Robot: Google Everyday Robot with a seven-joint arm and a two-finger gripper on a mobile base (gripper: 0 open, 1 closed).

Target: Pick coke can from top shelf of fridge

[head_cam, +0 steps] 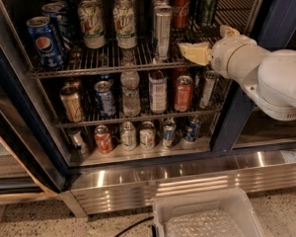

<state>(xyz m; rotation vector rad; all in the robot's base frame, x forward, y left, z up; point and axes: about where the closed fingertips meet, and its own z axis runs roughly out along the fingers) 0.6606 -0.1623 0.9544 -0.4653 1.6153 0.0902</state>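
The coke can point(180, 7), red with white script, stands at the back right of the top shelf point(108, 64) of the fridge point(284, 9). A taller slim silver can point(162, 31) stands in front of it to the left. My gripper point(211, 41) is at the right end of the top shelf, in front of and below the coke can, and is not touching it. It is open and empty. One pale yellow finger point(194, 53) points left over the rack edge.
The top shelf also holds a Pepsi can point(45, 42), two green-and-white cans point(124, 22) and a green can point(207, 4). Two lower racks carry several cans and a bottle point(130, 92). The ribbed steel base point(163, 179) and a white bin point(207, 216) lie below.
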